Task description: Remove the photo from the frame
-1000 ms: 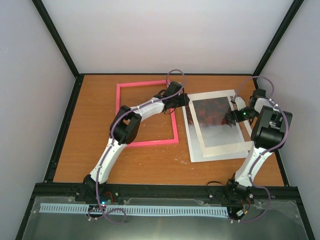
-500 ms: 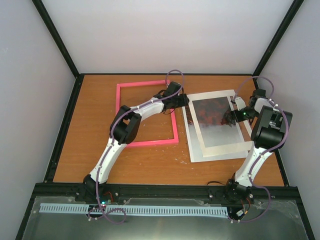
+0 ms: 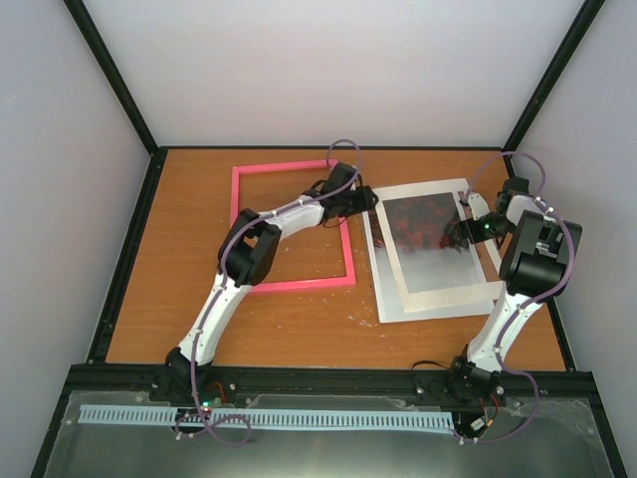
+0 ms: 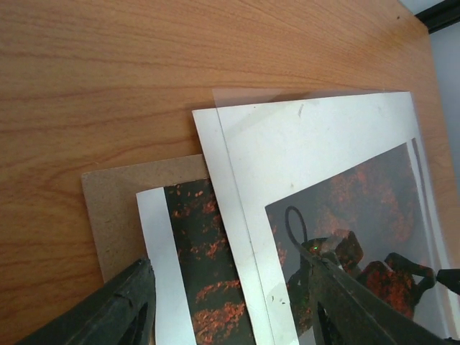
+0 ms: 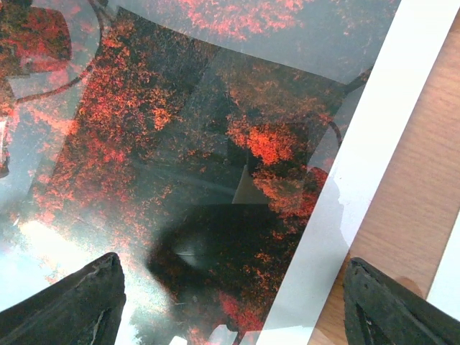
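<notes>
At the near side of the table [image 3: 299, 329], the pale grey-white end of the photo [image 3: 430, 244] is seen. Its long axis runs from near to far, slightly slanted, and the dark red-and-black end is pointed at the far wall. The photo is laid flat in a stack, under a white window mat and a clear sheet, just right of the frame [image 3: 299, 286] and wholly outside it. Nothing is held in the frame: only bare table wood is seen inside its pink border.

The right gripper [image 3: 459, 231] is placed over the right edge of the dark end. Its fingers [image 5: 72, 302] are spread wide, and the glossy print is seen below and between them. Contact with the print cannot be told.

The left gripper [image 3: 366, 202] is set at the far left corner of the stack, with its jaws also spread apart. Between them a corner of a brown backing board [image 4: 115, 208] is shown, with a strip of dark print and a white sheet overlapped on it.
</notes>
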`<state>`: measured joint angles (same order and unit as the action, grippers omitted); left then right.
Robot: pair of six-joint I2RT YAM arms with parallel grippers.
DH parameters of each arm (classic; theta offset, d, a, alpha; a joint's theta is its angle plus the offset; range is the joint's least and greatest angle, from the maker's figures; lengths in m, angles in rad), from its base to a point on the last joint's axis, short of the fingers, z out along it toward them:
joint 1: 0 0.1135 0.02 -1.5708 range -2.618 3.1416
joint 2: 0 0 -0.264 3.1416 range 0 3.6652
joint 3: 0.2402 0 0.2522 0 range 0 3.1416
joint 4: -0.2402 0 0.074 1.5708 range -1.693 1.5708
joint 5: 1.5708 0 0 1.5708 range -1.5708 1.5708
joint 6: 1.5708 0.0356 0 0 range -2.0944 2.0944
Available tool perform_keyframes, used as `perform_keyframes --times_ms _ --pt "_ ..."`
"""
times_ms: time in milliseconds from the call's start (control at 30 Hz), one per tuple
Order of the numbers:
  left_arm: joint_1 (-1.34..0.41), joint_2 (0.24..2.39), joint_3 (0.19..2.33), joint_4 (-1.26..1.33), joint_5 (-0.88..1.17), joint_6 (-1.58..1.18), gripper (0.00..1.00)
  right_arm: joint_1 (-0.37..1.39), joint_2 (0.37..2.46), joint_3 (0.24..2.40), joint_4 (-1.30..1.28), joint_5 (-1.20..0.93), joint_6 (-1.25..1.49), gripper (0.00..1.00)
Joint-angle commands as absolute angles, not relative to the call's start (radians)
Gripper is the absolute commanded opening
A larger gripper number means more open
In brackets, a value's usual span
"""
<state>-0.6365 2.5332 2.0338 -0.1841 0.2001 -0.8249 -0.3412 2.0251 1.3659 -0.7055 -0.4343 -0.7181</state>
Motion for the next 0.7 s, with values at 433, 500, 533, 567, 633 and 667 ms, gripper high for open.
perform_keyframes --times_ms 433,500,533,567,633,667 --pt "-0.607 2.527 1.874 0.044 0.378 -0.975 0.57 -0.322 2.105 1.314 -0.799 -0.440 -0.712 0.80" --pt "-0.606 2.538 1.881 0.053 0.406 -0.973 0.54 -0.322 2.106 1.315 -0.798 -0.441 -0.712 0.80" --pt "-0.606 2.541 1.880 0.064 0.420 -0.971 0.51 -0.322 2.106 1.315 -0.799 -0.441 -0.712 0.80" --pt "-0.606 2.543 1.880 0.076 0.432 -0.970 0.47 -0.322 2.106 1.315 -0.799 -0.442 -0.712 0.80" --pt "-0.606 2.546 1.880 0.085 0.447 -0.971 0.39 -0.322 2.106 1.315 -0.799 -0.441 -0.712 0.80" --pt "-0.605 2.545 1.879 0.086 0.451 -0.972 0.35 -0.322 2.106 1.315 -0.799 -0.441 -0.712 0.80"
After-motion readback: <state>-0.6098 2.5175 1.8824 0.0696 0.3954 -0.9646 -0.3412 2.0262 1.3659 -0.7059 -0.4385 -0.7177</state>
